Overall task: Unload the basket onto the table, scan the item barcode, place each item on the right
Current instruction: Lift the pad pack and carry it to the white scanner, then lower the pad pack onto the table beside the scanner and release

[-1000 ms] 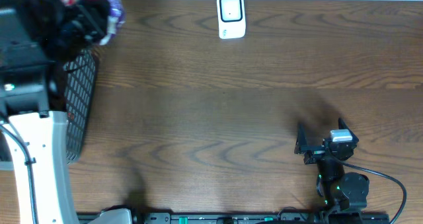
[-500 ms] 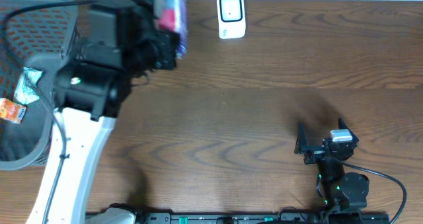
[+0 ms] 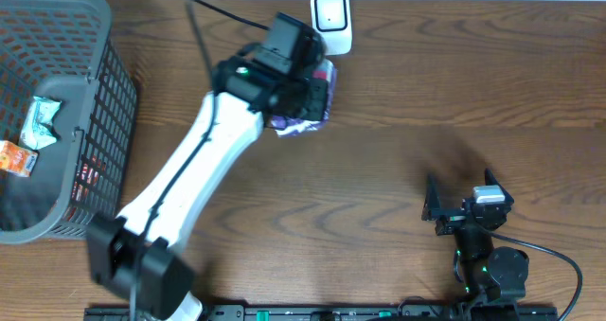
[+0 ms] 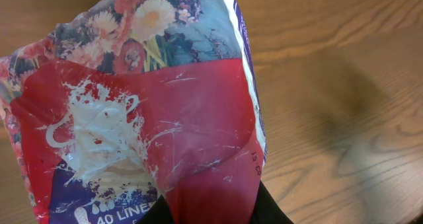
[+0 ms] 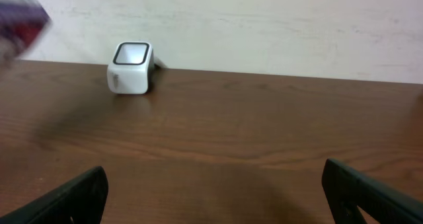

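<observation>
My left gripper (image 3: 311,92) is shut on the item, a soft packet (image 3: 295,122) printed in red and purple with flowers. It hangs just below and left of the white barcode scanner (image 3: 331,23) at the table's back edge. In the left wrist view the packet (image 4: 145,118) fills most of the frame, pinched at its lower end between the black fingers (image 4: 271,214); no barcode shows on this side. The right wrist view has the scanner (image 5: 131,67) far ahead and a corner of the packet (image 5: 20,26) at top left. My right gripper (image 3: 461,200) rests open and empty at the lower right.
A dark mesh basket (image 3: 114,103) stands at the back left with small packets (image 3: 43,117) inside. The left arm (image 3: 189,179) stretches diagonally across the left half of the wooden table. A white wall (image 5: 264,19) rises behind the scanner.
The left arm has swung from over the basket rightward across the table, carrying the packet to a spot beside the scanner. The right arm has not moved.
</observation>
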`<move>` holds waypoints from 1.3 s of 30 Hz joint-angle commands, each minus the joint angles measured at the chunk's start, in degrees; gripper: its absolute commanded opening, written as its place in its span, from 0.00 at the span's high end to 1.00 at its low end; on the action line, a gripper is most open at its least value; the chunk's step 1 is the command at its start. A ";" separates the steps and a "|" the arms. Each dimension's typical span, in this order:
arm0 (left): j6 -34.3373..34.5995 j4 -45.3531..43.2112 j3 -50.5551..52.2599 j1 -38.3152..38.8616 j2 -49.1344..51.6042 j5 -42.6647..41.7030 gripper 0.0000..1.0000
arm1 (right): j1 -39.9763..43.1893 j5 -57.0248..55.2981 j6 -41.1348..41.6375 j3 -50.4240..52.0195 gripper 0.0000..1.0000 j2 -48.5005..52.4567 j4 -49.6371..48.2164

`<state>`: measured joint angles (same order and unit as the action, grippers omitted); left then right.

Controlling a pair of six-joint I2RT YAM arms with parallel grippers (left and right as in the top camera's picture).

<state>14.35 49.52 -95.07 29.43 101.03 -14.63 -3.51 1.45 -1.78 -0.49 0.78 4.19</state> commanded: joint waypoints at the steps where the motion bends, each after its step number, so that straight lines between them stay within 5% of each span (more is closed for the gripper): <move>1: 3.50 -1.01 0.46 1.49 2.82 0.59 0.92 | -0.20 -0.26 -0.44 0.13 0.01 -0.13 0.13; 26: 8.94 -10.88 0.48 7.50 10.45 2.71 0.83 | -0.20 -0.26 -0.44 0.13 0.01 -0.13 0.11; 32: 11.23 -13.68 0.48 9.07 14.03 2.71 0.70 | -0.20 -0.26 -0.44 0.13 0.01 -0.13 0.13; 37: 12.96 -16.70 0.26 9.44 14.27 2.71 0.36 | -0.20 -0.26 -0.44 0.13 0.01 -0.13 0.13; 39: 12.87 -17.22 -0.83 8.81 13.44 2.71 0.31 | -0.20 -0.26 -0.44 0.13 0.01 -0.13 0.13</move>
<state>26.55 32.82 -95.04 38.81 116.01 -12.75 -3.51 1.45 -1.78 -0.49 0.78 4.19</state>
